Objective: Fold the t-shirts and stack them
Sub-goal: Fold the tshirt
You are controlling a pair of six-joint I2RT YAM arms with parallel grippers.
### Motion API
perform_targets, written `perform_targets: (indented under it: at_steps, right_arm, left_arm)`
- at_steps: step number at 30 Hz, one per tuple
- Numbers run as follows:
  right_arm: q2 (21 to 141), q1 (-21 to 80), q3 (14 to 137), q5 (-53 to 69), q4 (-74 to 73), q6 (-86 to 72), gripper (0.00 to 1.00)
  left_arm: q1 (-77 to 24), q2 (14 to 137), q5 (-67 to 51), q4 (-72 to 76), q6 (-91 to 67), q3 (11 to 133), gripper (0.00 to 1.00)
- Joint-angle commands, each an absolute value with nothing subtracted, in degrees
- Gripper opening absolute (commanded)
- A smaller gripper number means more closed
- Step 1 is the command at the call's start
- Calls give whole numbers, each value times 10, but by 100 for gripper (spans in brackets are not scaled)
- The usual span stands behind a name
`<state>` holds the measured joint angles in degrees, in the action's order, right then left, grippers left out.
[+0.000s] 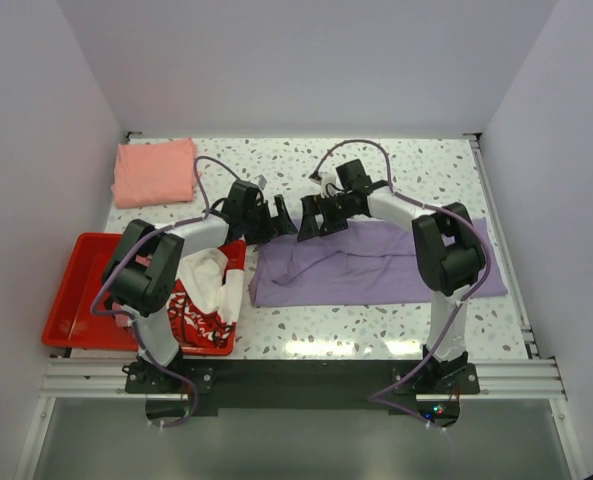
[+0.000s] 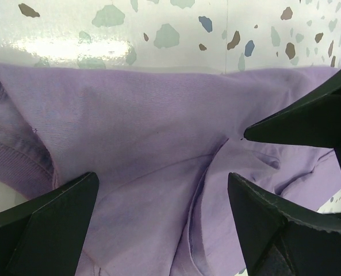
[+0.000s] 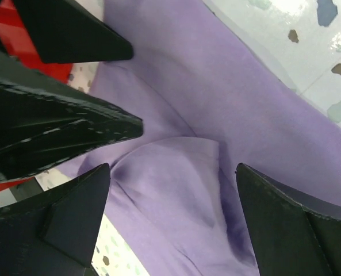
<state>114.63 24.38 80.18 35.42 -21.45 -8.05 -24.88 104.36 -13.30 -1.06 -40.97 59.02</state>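
left end effector (image 2: pixel 163 177) and right end effector (image 3: pixel 172 168) face each other closely, both spread wide.

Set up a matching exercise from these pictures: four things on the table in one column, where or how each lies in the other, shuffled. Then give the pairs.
Things:
1. lavender t-shirt
2. salmon-pink t-shirt
3. white t-shirt with red print
4. red tray

Places and states:
A. folded, at the far left corner
B. at the near left edge, with cloth inside it
C. laid out but wrinkled, from the middle to the right
D. bunched up in the tray

Pairs: 1-C, 2-A, 3-D, 4-B
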Motion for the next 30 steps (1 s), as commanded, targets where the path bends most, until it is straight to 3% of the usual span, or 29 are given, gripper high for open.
perform_targets:
  at_steps: [1,5,8,9,12,21,25,26,30]
  right_arm:
    - [1154,243,831,363,-221,-68,92]
    - [1155,246,823,365,-221,-66,79]
    - [1154,247,817,366,-220,-68,63]
    - [1152,247,815,366,-215,-69,54]
    - [1145,247,804,371,-207,-72,42]
    - [1153,247,805,347,-222,-60,36]
    - [1160,248,812,335,-229,-48,26]
    - [1158,249,809,325,-228,-45,19]
    - [1146,252,798,307,-217,-40,10]
  left_arm:
    - [-246,1048,-116,-27,-400,603,100]
    - [-246,1047,-114,-26,-401,600,100]
    - [-246,1047,-113,-25,-403,599,100]
    - [-246,1047,-113,-25,-403,598,100]
    - [-246,1045,-113,-22,-405,595,100]
    - [-246,1042,-113,-23,-403,594,100]
    - [-246,1041,-113,-23,-403,594,100]
    - [-246,1040,-113,-24,-405,594,100]
    - [-247,1036,-110,-25,-405,594,100]
